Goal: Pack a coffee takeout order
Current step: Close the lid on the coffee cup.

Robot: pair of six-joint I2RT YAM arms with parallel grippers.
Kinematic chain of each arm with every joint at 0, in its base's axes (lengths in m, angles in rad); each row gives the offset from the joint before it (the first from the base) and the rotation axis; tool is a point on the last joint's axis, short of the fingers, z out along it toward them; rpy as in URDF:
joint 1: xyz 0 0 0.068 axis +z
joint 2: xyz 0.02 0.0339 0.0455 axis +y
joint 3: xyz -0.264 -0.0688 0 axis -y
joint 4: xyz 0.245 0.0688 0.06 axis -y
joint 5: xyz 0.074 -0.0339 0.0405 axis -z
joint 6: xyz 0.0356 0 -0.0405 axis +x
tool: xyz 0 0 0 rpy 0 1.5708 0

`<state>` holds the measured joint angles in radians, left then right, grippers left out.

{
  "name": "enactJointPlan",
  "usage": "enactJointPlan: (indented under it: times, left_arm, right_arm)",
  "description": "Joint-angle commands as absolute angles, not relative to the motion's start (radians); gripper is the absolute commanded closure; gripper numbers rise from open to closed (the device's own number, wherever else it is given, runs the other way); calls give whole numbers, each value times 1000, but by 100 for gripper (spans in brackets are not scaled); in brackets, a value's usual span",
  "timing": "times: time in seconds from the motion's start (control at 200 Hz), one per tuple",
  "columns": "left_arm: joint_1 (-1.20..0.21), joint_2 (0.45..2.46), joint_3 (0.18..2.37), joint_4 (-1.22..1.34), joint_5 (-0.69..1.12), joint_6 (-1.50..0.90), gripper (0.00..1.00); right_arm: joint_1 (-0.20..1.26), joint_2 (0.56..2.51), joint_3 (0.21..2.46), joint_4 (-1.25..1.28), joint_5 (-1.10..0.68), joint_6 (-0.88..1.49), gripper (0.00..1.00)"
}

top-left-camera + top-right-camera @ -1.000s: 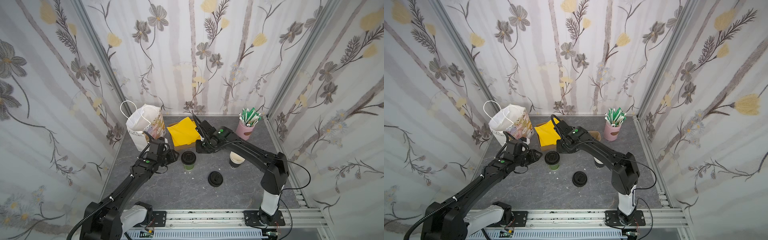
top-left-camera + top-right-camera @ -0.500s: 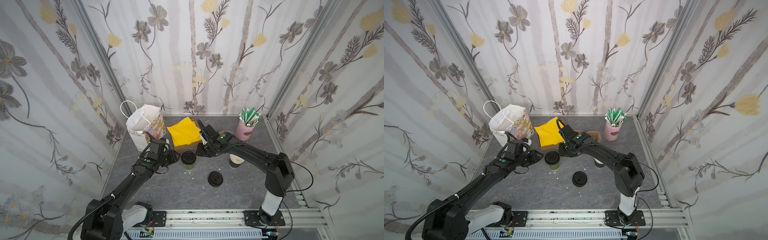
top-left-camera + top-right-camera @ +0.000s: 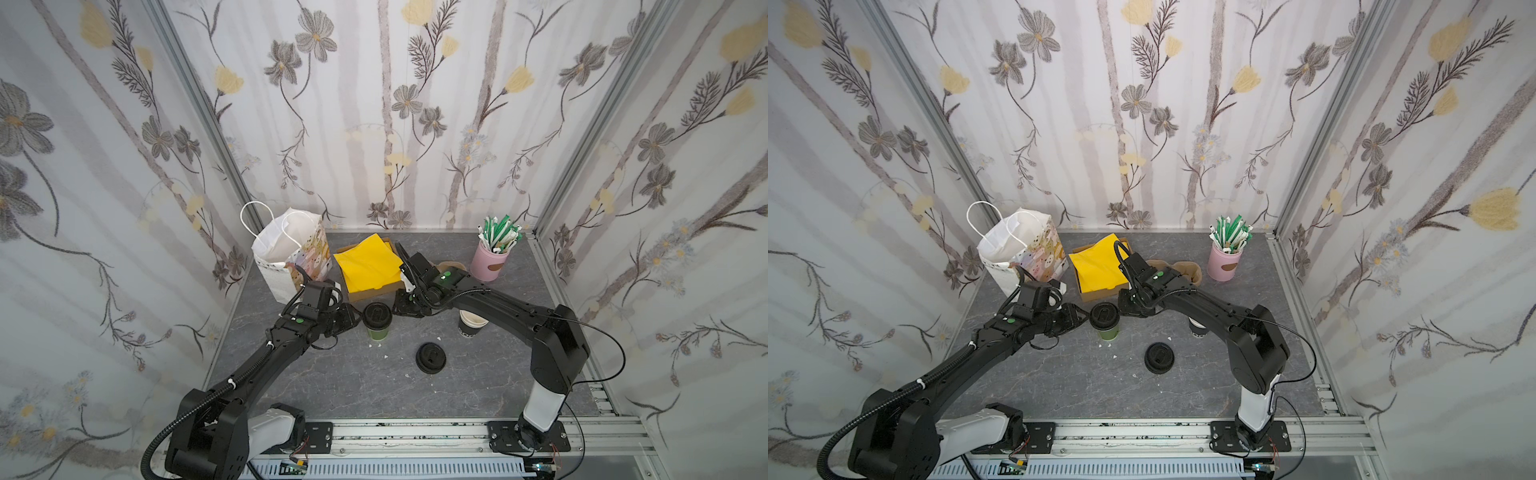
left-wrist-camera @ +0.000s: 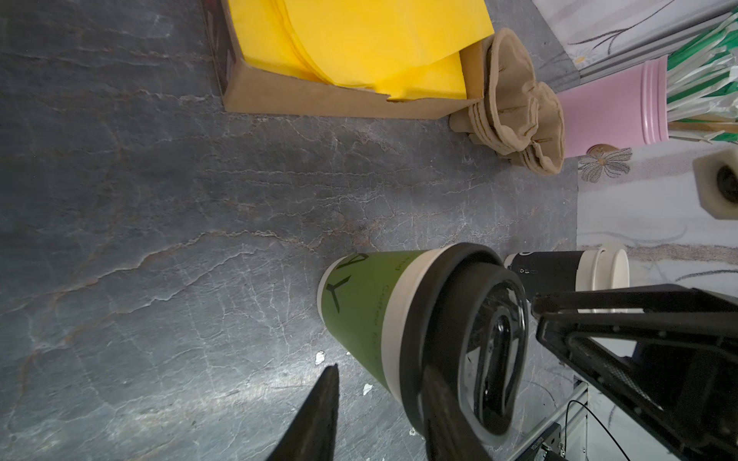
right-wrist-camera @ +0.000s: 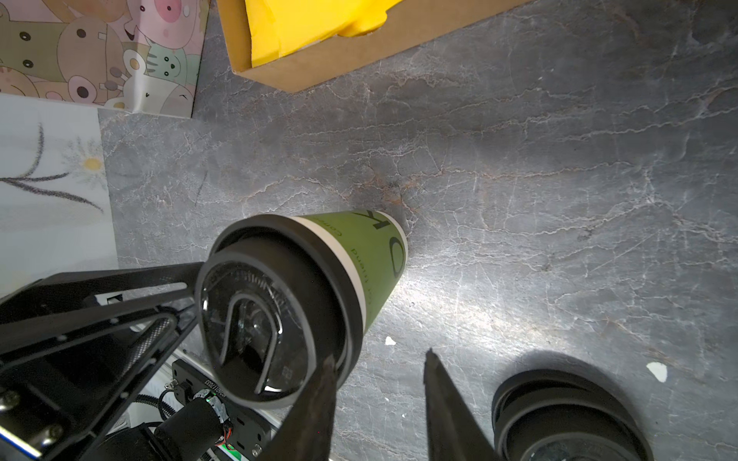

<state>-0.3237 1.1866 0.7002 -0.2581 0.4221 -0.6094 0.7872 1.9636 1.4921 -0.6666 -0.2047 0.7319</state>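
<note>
Green cup (image 3: pixel 377 332) count: just one. It stands upright on the counter (image 3: pixel 353 386) between the two arms, with its long axis straight up and the wide end and black lid (image 3: pixel 377 314) on top. Big black letters run around it. I can make out what look like a Y and an A from the left wrist view, and a K and an O from the right wrist view. There's also a line of small print that seems to start "Coffee". The raised text on the lid is too small to read. Yellow napkins (image 3: pixel 368 266) are a stack, sheets not countable, lying in one cardboard box (image 3: pixel 365 294) just behind the cup. Also here:

- one spare lid (image 3: pixel 431 357) flat on the counter
- one nest of black cups (image 3: pixel 469 328), two cream rims showing
- one paper bag (image 3: pixel 286 249) with cartoon animals
- one pink holder (image 3: pixel 488 266) of green-and-white straws (image 3: pixel 498 232)
- a nest of brown pulp holders (image 4: pixel 515 103)

Left gripper (image 3: pixel 351 319) has its fingers apart, tips right at the lid. Right gripper (image 3: pixel 400 308) is likewise spread on the opposite side. Can't tell whether either touches the cup.
</note>
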Motion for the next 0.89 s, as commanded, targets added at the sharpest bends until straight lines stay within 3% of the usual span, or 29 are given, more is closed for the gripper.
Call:
enactJointPlan:
  times: [0.0,0.889]
  left_arm:
    - [-322,1198,708,-247,434,-608,63]
    - [-322,1249,697,-246,425,-606,63]
  right_arm:
    - [787,1975,1494,-621,-223,734,63]
    - [771,2032,1415,-546,-306,728,68]
